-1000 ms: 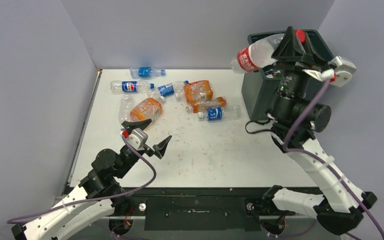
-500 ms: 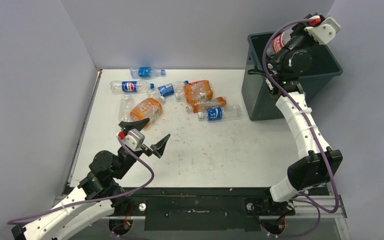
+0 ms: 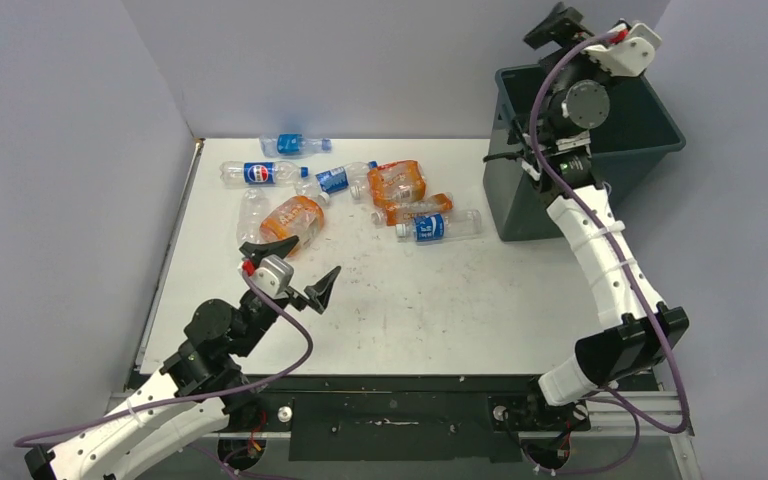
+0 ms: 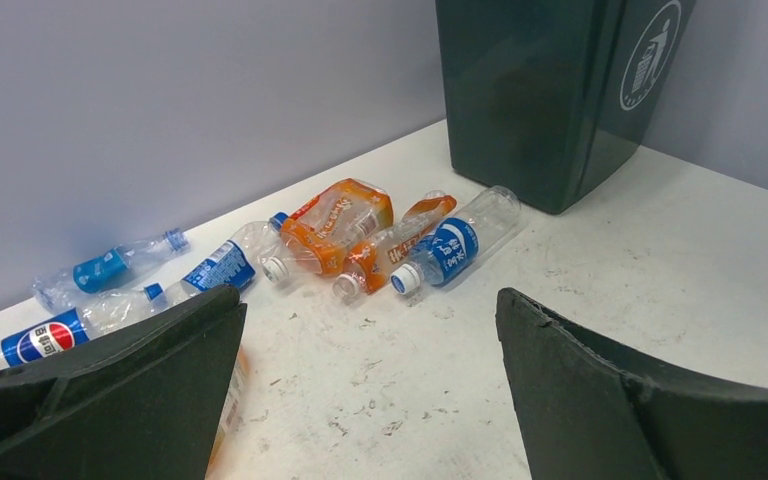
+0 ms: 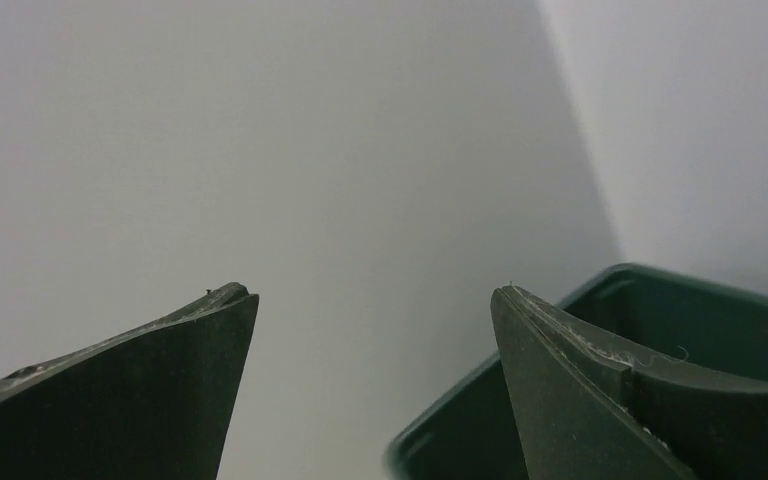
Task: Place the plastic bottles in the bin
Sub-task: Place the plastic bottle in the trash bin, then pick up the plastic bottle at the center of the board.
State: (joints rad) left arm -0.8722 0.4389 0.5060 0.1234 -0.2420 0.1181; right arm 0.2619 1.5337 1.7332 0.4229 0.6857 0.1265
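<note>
Up over the large dark grey-green tapered plastic bin [image 3: 516, 205], the right claw [image 3: 557, 24] has swung across and let go. The clear red-labelled bottle it carried a second ago no longer sits between its jaws and shows in no view, so it has most likely dropped inside. In the right wrist view those jaws stand spread with only wall and bin rim between them. The left claw [image 3: 295, 268] has barely shifted; it hangs released and empty over the white tabletop [image 3: 440, 310], facing the litter. The remaining plastic bottles lie in a loose cluster near the back edge, well apart from both claws. They include a clear cola bottle with a blue round logo [image 3: 255, 173], a crushed orange bottle [image 3: 293, 220], a second flattened orange bottle [image 3: 397, 183] and a clear blue-labelled bottle [image 3: 438, 226], which lies closest to the bin. These look empty, so light, thin-walled and springy. Their smooth sides will likely dent and may squirt out of a pinch. A hold across the mid-body at the label, or at the stiffer neck, should be the surest.
</note>
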